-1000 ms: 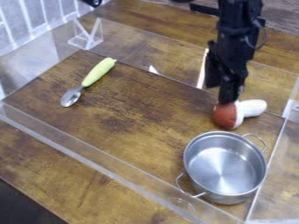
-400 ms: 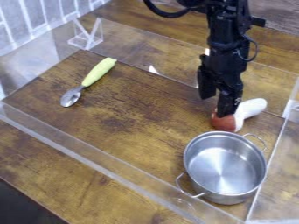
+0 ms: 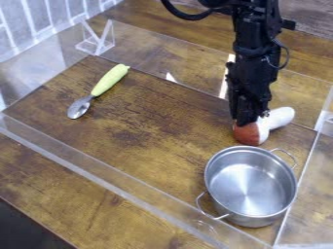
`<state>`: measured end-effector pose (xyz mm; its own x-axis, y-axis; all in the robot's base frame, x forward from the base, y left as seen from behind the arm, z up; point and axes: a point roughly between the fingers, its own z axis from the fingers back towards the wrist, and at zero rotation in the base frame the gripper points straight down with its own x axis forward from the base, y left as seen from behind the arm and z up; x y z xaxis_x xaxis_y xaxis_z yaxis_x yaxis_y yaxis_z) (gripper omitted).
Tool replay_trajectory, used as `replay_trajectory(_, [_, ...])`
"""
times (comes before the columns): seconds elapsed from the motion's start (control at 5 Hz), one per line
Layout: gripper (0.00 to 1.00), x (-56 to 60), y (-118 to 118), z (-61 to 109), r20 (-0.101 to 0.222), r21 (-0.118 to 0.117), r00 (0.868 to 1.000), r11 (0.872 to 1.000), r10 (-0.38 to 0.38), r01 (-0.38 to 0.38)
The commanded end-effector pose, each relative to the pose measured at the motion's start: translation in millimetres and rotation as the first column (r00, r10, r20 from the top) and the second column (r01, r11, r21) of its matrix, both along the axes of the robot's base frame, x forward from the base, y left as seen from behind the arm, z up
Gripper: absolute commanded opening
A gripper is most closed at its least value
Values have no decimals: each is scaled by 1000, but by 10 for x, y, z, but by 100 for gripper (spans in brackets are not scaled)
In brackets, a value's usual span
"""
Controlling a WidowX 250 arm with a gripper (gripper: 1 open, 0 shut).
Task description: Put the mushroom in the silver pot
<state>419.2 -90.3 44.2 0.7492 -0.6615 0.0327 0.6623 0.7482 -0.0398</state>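
gripper (image 3: 247,119) on mushroom (image 3: 258,125), no legible writing

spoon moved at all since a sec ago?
No. The spoon lies at the same angle on the wooden table, its bowl toward the near-left clear wall, as in both earlier pictures.

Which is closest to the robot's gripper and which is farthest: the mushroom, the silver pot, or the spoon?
1. The mushroom: right under the gripper, which is down on its cap.
2. The silver pot: just in front, toward the camera.
3. The spoon: farthest, off to the picture's left.
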Motion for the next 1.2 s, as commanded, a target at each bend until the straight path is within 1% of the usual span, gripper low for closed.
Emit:
replay_trajectory(0.0, [0, -76, 31, 318, 62, 14, 998, 999, 29, -30])
replay_trajectory(0.2, [0, -187, 44, 496, 81, 32, 994, 997, 69, -72])
replay_trajectory(0.4, [0, -276, -140, 718, 108, 56, 992, 996, 67, -73])
replay_trajectory(0.6, [0, -425, -425, 862, 125, 54, 991, 997, 44, -52])
replay_trajectory(0.8, [0, -569, -491, 1044, 138, 49, 989, 998, -48, 42])
replay_trajectory(1.0, [0, -742, -539, 1113, 138, 27, 983, 993, -119, 117])
